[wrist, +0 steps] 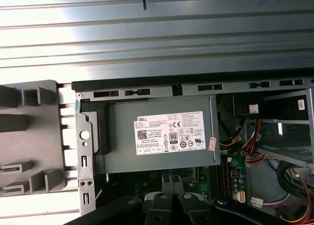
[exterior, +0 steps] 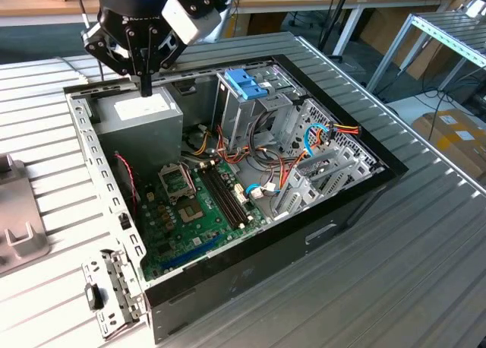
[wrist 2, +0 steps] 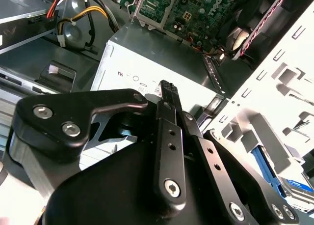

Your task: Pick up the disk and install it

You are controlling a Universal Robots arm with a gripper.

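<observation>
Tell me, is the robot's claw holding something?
Nothing. The gripper hangs shut and empty over the power supply.

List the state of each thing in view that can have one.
Black rectangular metal computer case: open, side panel off.
Black robot gripper: shut, empty, above the grey metal power-supply box.
Silver metal disk with blue rails: not gripped, partly hidden.
</observation>
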